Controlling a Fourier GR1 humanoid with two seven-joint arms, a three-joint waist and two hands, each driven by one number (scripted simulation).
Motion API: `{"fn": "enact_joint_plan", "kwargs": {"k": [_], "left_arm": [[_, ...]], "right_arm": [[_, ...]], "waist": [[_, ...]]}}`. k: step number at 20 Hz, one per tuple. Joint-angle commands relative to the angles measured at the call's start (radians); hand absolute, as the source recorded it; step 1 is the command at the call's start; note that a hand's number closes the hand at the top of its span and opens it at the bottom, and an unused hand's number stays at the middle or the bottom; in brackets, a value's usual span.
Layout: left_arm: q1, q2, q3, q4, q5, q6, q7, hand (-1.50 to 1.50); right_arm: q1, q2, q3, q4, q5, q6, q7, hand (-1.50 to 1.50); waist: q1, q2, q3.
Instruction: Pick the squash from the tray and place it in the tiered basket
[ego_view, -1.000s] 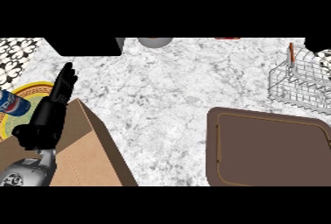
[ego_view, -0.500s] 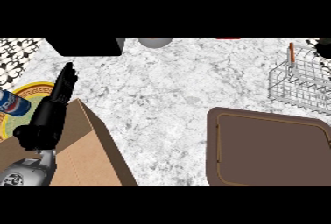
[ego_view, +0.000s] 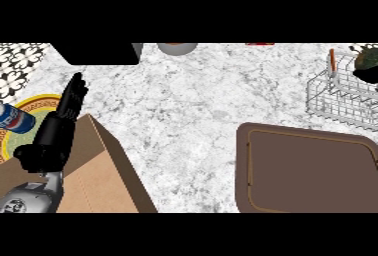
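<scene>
Logging positions first: the tray (ego_view: 303, 170) lies at the lower right of the counter (ego_view: 199, 115) and its brown floor is bare. No squash on it. — obs. 1

Agreed. A dark greenish lump (ego_view: 365, 64) sits at the right edge, over the top of the tiered basket (ego_view: 341, 97). It could be the squash. It is cut by the frame, so I cannot tell, nor whether it rests in the wire or hangs above it. — obs. 2

Hands? — obs. 1

The left hand (ego_view: 53, 142) is far left beside the cardboard box (ego_view: 96, 175), fingers (ego_view: 74, 92) straight and pressed together, pointing up, holding nothing; it is resting. Just beside it is a yellow plate (ego_view: 40, 102) with a soda can (ego_view: 15, 117). I can make out only part of the right hand, black at the right edge, just under the lump. — obs. 2

Handling judgement, if that lump is the squash? — obs. 1

It should be stiff, with a hard rind that does not give under the fingers. I judge it fairly heavy for its bulk, rounded and smooth, so it is likely to roll or slip. Best taken round the widest part, thumb opposite the fingers, not by the stem end. — obs. 2

Risk? — obs. 1

A rounded thing on open wire may rock, so I would set it low in the basket's hollow, well clear of the rim. — obs. 2
</scene>
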Motion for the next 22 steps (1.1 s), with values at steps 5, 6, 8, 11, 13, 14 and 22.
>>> {"fn": "enact_joint_plan", "kwargs": {"k": [5, 6, 8, 11, 13, 14, 22], "left_arm": [[0.030, 0.063, 0.028, 0.155, -0.024, -0.002, 0.022, 0.00], [0.048, 0.070, 0.031, 0.128, -0.010, -0.003, 0.022, 0.00], [0.029, 0.066, 0.016, 0.138, -0.007, 0.001, 0.053, 0.00], [0.031, 0.090, 0.044, 0.161, 0.011, 0.003, 0.024, 0.00], [0.061, 0.098, 0.034, 0.148, 0.022, -0.004, 0.007, 0.00], [0.071, 0.086, 0.004, 0.124, -0.001, 0.021, 0.033, 0.00], [0.067, 0.131, 0.050, 0.116, 0.054, 0.020, 0.051, 0.00]], "right_arm": [[0.029, 0.043, -0.104, 0.037, -0.082, -0.107, -0.105, -1.50], [0.020, 0.022, -0.145, 0.061, -0.104, -0.123, -0.125, -1.50], [0.023, 0.034, -0.153, 0.031, -0.102, -0.166, -0.137, -1.50], [0.032, 0.027, -0.192, -0.020, -0.128, -0.204, -0.153, -1.50], [0.008, 0.010, -0.219, -0.024, -0.143, -0.208, -0.145, -1.50], [0.023, -0.033, -0.239, -0.047, -0.152, -0.185, -0.134, -1.50], [0.102, -0.128, -0.400, -0.074, -0.303, -0.052, -0.030, -1.50]], "waist": [[-0.012, 0.024, -0.021], [-0.003, 0.024, -0.020], [-0.012, 0.023, -0.021], [-0.026, 0.019, -0.022], [-0.017, 0.019, -0.022], [-0.029, 0.013, -0.022], [-0.057, 0.008, -0.022]]}}
